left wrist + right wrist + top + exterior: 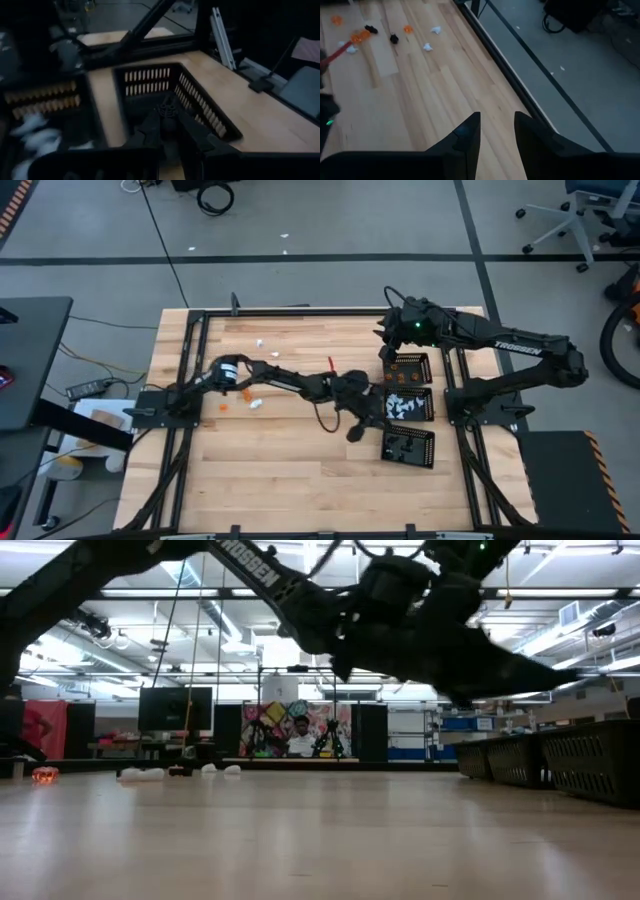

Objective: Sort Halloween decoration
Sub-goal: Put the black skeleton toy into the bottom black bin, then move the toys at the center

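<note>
The left hand (167,131) is hovering over the near black tray (200,107), pinching a small black piece (167,111); release comes next. The right hand (496,131), spread and empty, is waiting beyond the trays. Loose decorations (255,402) are lying well left of that tray.

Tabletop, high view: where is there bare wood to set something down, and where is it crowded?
Bare: the near half of the table, and the far strip between the loose pieces and the trays. Crowded: the tray column at right, with the left gripper and right gripper over it.

Black jointed arms (300,383) carry white TROSSEN lettering and a red cable.
</note>
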Controlling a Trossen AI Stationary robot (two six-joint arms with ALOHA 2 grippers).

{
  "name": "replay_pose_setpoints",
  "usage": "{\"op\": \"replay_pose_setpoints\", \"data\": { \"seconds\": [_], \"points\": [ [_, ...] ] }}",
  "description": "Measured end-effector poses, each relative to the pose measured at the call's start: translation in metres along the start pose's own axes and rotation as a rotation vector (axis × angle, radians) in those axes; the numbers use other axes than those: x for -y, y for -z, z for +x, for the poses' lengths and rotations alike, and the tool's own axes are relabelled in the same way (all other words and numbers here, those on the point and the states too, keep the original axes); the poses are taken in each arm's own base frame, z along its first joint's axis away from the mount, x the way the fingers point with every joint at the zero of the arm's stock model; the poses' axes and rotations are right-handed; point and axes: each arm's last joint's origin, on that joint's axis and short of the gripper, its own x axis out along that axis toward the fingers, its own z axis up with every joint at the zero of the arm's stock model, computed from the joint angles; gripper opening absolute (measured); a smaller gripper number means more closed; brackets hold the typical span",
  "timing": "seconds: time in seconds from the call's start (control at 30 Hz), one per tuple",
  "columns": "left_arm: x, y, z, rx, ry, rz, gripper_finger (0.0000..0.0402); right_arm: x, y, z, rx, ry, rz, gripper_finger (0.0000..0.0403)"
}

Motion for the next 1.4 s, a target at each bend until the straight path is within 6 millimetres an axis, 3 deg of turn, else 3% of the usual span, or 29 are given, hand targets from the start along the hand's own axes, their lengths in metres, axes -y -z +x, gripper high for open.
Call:
{"op": "replay_pose_setpoints", "data": {
  "seconds": [0.3,0.57,0.7,0.87,1.1,1.23,1.4],
  "points": [
    [0.013,0.001,0.036,0.001,0.048,0.007,0.0036,-0.002,0.01,0.006,-0.013,0.001,0.026,0.0125],
    [0.025,-0.001,0.042,0.002,0.071,0.029,0.0103,0.0,0.009,0.001,0.011,0.004,0.033,0.0125],
    [0.022,0.0,0.04,0.003,0.059,0.03,0.0133,0.0,0.008,0.0,0.018,0.004,0.036,0.0125],
    [0.015,0.001,0.037,-0.003,0.046,0.025,0.0143,0.0,0.009,0.0,0.018,0.004,0.036,0.0125],
    [0.013,-0.016,0.015,-0.038,-0.065,0.126,0.0144,-0.001,0.009,-0.001,0.017,0.002,0.032,0.0125],
    [0.023,-0.016,-0.009,-0.064,-0.174,0.208,0.0143,0.0,0.007,-0.005,0.039,0.002,0.019,0.0125],
    [0.038,-0.007,-0.053,-0.08,-0.27,0.213,0.0142,0.0,0.004,-0.01,0.085,0.017,0.01,0.0125]
  ]
}}
